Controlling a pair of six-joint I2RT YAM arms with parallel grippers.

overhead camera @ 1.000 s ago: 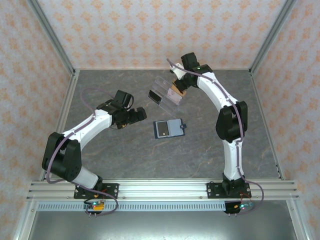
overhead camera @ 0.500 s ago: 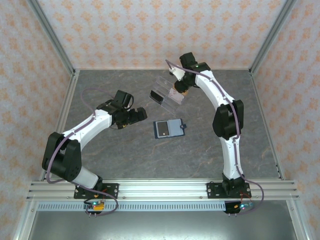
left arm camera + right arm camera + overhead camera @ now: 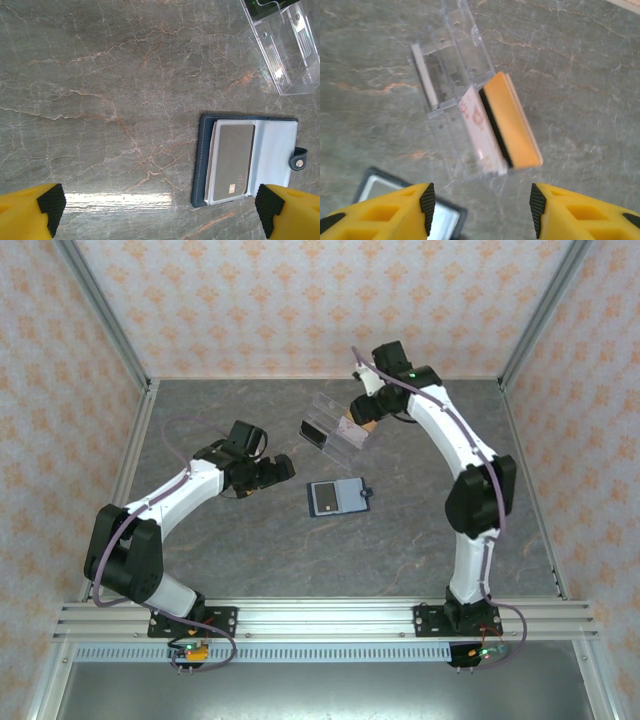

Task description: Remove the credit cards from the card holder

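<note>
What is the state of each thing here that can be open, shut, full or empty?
card holder: open, lying flat, clasp undone.
grey card: tucked in a pocket of the card holder.
clear box: lying on the table.
stacked cards: out of the holder, on edge at one end of the clear box.
left gripper: open, empty.
right gripper: open, empty, above the stacked cards.
</note>
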